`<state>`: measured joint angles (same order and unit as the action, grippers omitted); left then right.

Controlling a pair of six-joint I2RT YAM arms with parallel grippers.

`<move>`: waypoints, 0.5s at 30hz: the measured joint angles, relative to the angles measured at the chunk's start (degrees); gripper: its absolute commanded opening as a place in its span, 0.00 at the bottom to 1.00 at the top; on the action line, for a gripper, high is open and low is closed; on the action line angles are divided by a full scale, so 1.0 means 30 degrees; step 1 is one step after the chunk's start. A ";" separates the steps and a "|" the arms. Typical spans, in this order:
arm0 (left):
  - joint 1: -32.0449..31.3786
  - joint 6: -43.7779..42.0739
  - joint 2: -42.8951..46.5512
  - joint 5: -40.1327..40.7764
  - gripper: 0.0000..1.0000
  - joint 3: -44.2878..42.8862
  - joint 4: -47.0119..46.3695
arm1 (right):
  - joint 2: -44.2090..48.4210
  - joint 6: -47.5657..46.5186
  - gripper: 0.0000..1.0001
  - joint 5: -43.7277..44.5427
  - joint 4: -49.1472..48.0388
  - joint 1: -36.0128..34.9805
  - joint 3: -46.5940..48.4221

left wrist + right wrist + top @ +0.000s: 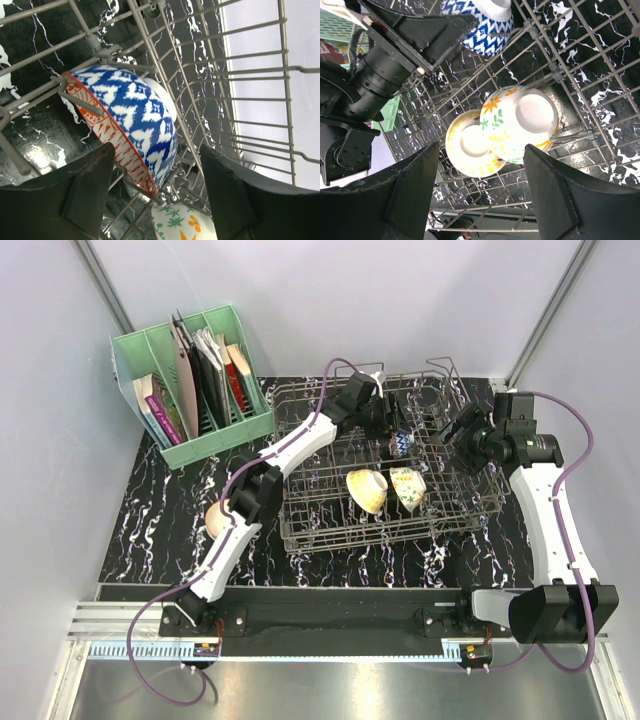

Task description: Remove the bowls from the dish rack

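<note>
The grey wire dish rack (380,532) stands mid-table. Three bowls stand on edge in it: a blue-and-white bowl (400,443) at the back, a tan-yellow bowl (366,490) and a floral cream bowl (408,487) in front. My left gripper (385,418) is open inside the rack, its jaws on either side of the blue-and-white bowl (127,120) without touching it. My right gripper (455,432) is open and empty over the rack's right side, to the right of the floral bowl (520,125) and the yellow bowl (467,145). Another bowl (213,519) sits on the table to the left, half hidden by my left arm.
A green plastic file holder (190,380) with books stands at the back left. The rack's upright tines and wires (250,72) crowd round the left gripper. The black marbled tabletop (150,530) shows to the left of the rack.
</note>
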<state>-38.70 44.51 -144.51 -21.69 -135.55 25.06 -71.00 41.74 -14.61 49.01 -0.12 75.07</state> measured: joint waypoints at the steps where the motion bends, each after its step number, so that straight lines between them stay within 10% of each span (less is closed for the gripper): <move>1: 0.0000 0.0095 -0.0044 0.0000 0.62 0.0000 -0.0131 | 0.0000 -0.0007 0.77 0.0000 0.0066 0.0000 0.0000; 8: -0.0007 0.0466 -0.0605 0.0015 0.47 0.0000 -0.1064 | 0.0007 -0.0080 0.77 0.0015 0.0240 0.0000 -0.0197; 15: -0.0306 0.1814 -0.0860 -0.0481 0.00 0.0000 -0.2069 | 0.0007 -0.0182 0.77 0.0022 0.0277 0.0000 -0.0284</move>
<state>-39.62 49.95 -147.09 -23.14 -135.55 18.85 -70.98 41.19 -14.55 49.84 -0.12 74.22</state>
